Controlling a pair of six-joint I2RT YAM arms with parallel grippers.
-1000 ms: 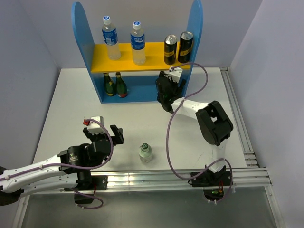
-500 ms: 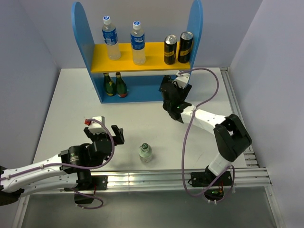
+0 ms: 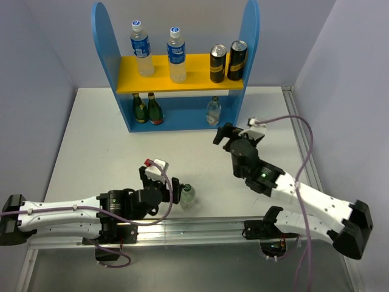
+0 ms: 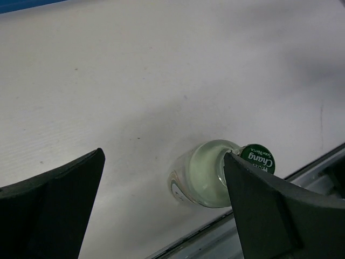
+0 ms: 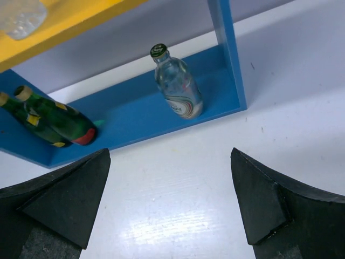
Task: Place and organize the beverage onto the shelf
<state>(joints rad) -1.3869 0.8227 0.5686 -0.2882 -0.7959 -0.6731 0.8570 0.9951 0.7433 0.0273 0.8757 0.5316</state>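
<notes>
Fingers [image 4: 48, 199] of the left gripper [image 4: 163, 156] are spread wide. One short clear bottle [image 4: 202, 172] shows between them, its green cap hard against the finger at the frame's right; contact cannot be told. It stands on the worktop [image 3: 97, 140], lower middle of the overhead view. The right gripper [image 5: 170, 154] is likewise parted and empty, facing the shelf [image 3: 106, 55]. The shelf's blue base carries another short clear bottle [image 5: 177, 83] at right and two green bottles [image 5: 48, 121] at left. The yellow board holds two blue-labelled bottles [image 3: 141, 48] and two cans [image 3: 228, 61].
</notes>
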